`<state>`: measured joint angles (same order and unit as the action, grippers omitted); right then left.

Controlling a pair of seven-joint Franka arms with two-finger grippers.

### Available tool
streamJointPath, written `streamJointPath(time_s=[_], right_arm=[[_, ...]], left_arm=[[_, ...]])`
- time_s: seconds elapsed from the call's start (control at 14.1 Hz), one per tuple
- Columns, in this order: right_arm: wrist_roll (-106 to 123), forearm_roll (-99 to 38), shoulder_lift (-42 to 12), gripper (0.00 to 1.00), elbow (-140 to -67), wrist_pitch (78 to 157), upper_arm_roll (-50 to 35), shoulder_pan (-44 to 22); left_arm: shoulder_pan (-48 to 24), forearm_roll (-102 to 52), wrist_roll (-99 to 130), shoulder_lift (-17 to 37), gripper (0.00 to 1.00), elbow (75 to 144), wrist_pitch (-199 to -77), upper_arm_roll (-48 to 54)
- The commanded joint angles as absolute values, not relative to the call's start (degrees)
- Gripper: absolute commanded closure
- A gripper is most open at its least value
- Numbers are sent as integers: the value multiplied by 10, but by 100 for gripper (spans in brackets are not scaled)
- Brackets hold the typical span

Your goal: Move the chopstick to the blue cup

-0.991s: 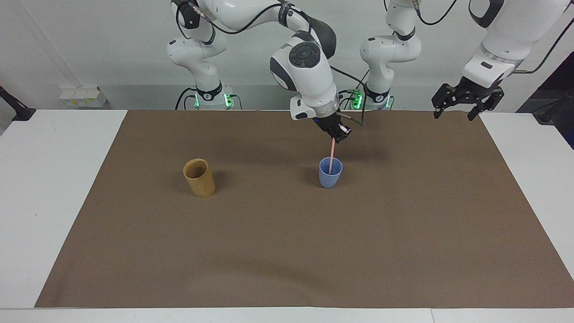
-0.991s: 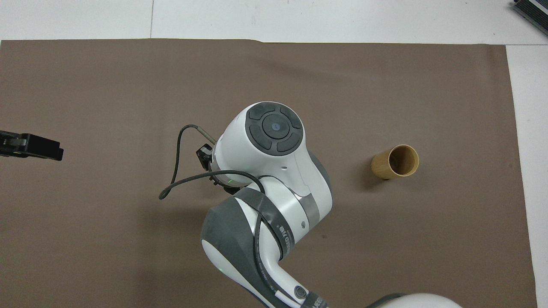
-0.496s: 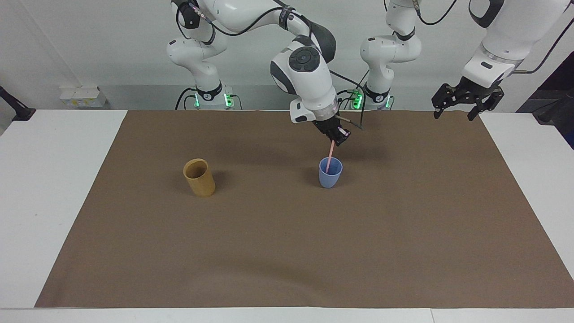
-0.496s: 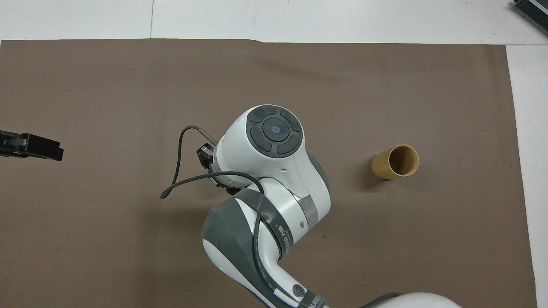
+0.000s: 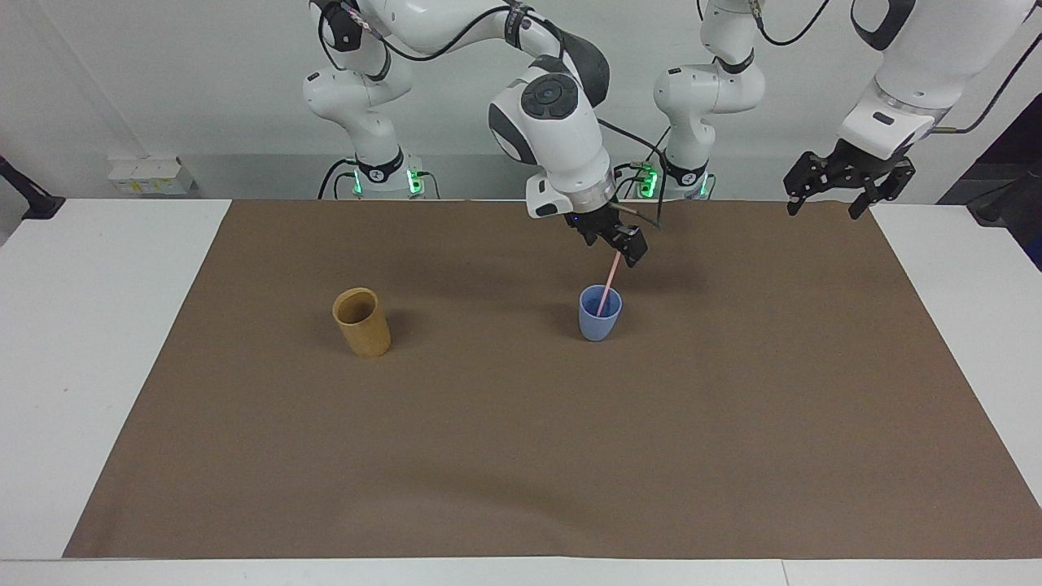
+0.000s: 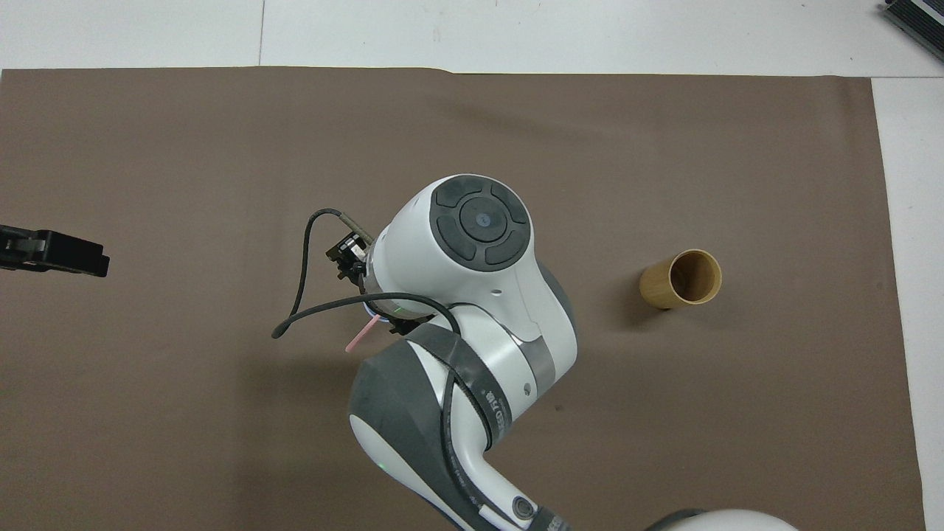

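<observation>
You see the chopstick (image 5: pixel 607 286) leaning in the blue cup (image 5: pixel 600 313) mid-worktop (image 5: pixel 505 423), the right gripper (image 5: pixel 620 242) just over it apparently released, the left gripper (image 5: pixel 847 183) waiting open above the left arm's end.

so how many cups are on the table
2. The blue cup stands under the right gripper with the chopstick leaning in it. The tan cup stands toward the right arm's end of the table. None seems hidden.
</observation>
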<state>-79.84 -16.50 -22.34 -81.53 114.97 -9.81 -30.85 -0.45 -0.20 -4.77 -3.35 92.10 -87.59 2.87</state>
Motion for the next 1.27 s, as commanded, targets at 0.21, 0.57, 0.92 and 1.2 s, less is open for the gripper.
streamJointPath(time_s=[0.21,0.57,0.92,1.2], right_arm=[[-726,-158,-157,0,-826,1099,-98,-238],[-583,-122,-69,0,-865,1017,-98,-146],[-432,-40,15,0,-924,954,-98,-97],[-330,9,46,0,-977,956,-98,-65]], left_arm=[[2,5,-56,-37,0,915,-867,33],[2,5,-55,-37,0,915,-867,33],[2,5,-55,-37,0,915,-867,33],[2,5,-55,-37,0,915,-867,33]])
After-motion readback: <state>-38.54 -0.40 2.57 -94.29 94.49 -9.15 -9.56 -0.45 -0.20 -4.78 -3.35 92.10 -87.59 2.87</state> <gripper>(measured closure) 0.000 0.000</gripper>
